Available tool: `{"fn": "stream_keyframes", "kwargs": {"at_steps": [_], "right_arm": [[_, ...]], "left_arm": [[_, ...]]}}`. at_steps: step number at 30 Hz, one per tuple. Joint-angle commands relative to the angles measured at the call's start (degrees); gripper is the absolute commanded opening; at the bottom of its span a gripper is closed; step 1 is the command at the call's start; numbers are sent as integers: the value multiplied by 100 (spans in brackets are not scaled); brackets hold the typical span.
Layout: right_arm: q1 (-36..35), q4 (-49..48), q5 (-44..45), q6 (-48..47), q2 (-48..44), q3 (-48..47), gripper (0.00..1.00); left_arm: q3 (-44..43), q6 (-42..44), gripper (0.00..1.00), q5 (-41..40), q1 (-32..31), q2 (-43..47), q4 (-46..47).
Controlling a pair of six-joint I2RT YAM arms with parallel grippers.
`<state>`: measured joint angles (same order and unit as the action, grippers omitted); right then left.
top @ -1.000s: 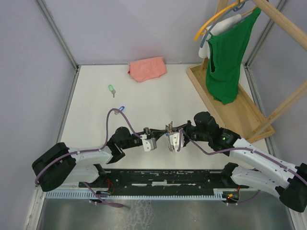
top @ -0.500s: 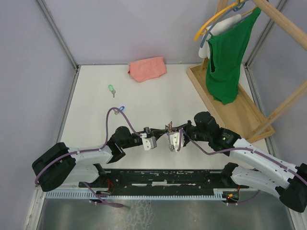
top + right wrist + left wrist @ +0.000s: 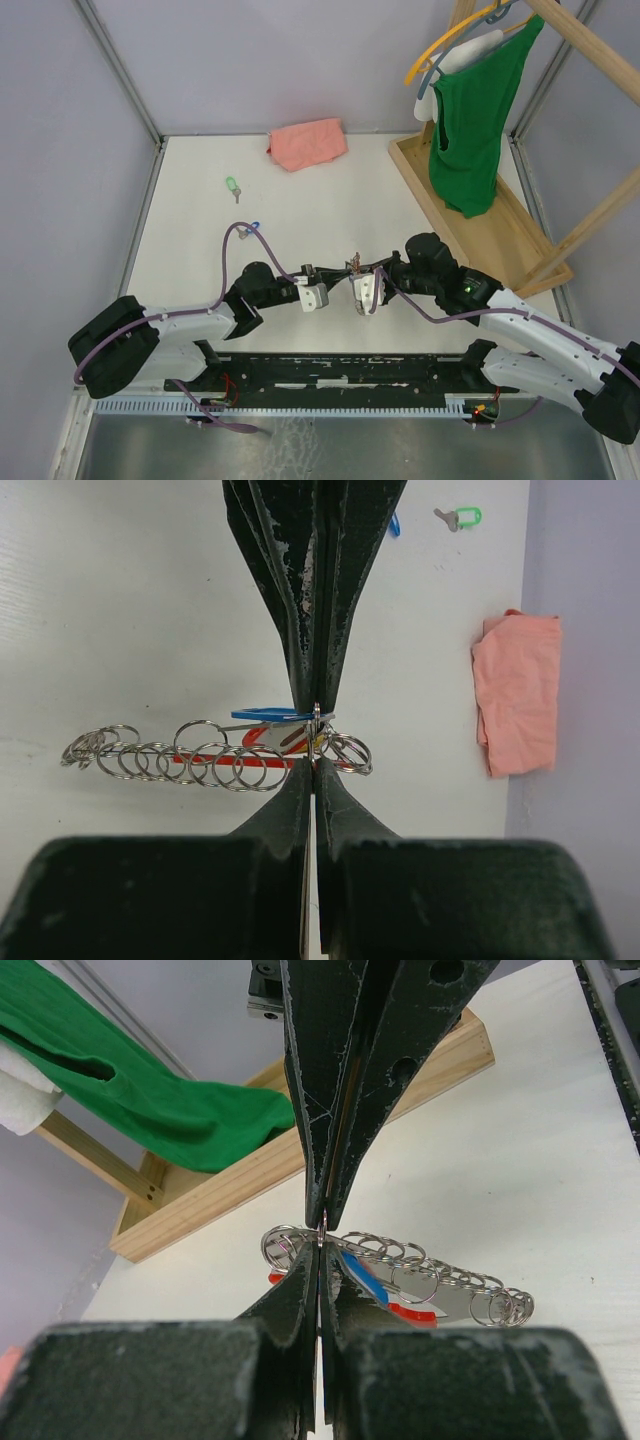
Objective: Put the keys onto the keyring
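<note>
The 2 arms meet near the middle of the table (image 3: 330, 210), their tools tip to tip. The left gripper (image 3: 318, 1260) has its fingers pressed together, with no gap between them, and they pinch a thin ring at the top of the keyring (image 3: 400, 1280). The right gripper (image 3: 314, 770) is closed the same way on that ring from the opposite side. In both wrist views the 2 pairs of tips almost touch, with only the sliver of ring between them.

The keyring is a string of many linked silver rings. It trails to one side of the pinched ring, and blue and red-orange pieces sit in among the rings. It hangs clear of the table.

2 keys lie loose on the table, well apart from the keyring. The green key (image 3: 232, 186) is toward the far left. The blue key (image 3: 252, 227) lies nearer, just beside the left arm's cable.

A pink cloth (image 3: 307, 143) lies at the far edge. A green shirt (image 3: 470, 120) hangs over the wooden rack (image 3: 520, 240) on the right.
</note>
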<state>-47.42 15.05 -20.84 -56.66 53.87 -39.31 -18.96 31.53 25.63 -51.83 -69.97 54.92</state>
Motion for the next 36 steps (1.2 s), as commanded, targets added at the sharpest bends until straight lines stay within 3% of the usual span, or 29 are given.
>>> {"fn": "stream_keyframes", "kwargs": {"at_steps": [1, 36], "right_arm": [[-39, -618, -359, 153, -199, -95, 1], [-30, -1053, -791, 358, -255, 46, 1]], "left_arm": [[-230, -226, 3, -15, -18, -52, 31], [-231, -416, 3, 54, -13, -213, 255]]}}
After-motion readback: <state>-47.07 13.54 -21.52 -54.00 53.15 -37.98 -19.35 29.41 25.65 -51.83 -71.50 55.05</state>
